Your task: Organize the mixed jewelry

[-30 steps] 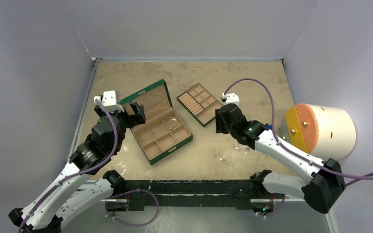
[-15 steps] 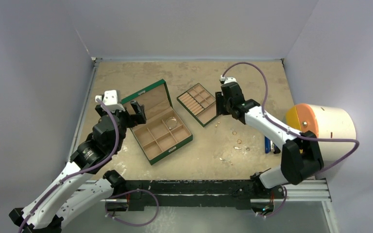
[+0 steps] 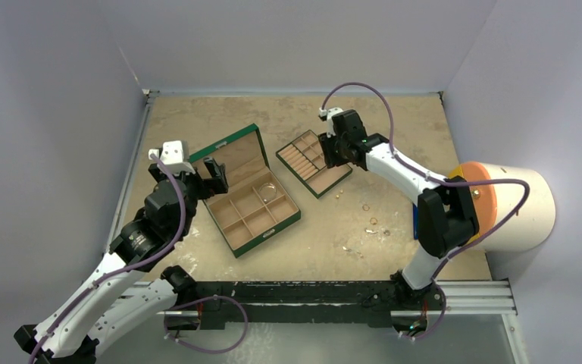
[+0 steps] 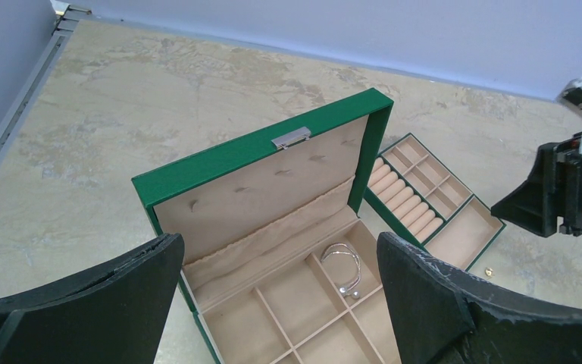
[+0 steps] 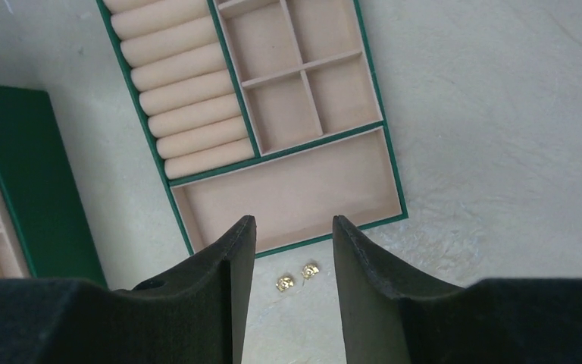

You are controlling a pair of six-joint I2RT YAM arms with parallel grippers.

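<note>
The mixed jewelry lies in more than one place. Two gold studs (image 5: 286,283) (image 5: 309,271) rest on the table just outside the green divided tray (image 5: 280,114), and small rings (image 3: 365,206) (image 3: 373,221) lie further right. A thin silvery hoop (image 4: 343,265) sits in a compartment of the open green box (image 4: 273,182). My right gripper (image 5: 294,227) hovers above the tray's near edge, open, nothing between its fingers. My left gripper (image 4: 280,243) hangs wide open over the box's left side (image 3: 212,176), holding nothing.
A blue clip-like tool (image 3: 415,224) lies on the table, half hidden behind the right arm. A big white and orange cylinder (image 3: 511,205) stands at the right edge. Grey walls close the table on three sides.
The right arm has swung from the front right toward the back, ending over the tray, and its jaws have narrowed a little. The left arm has not moved.
</note>
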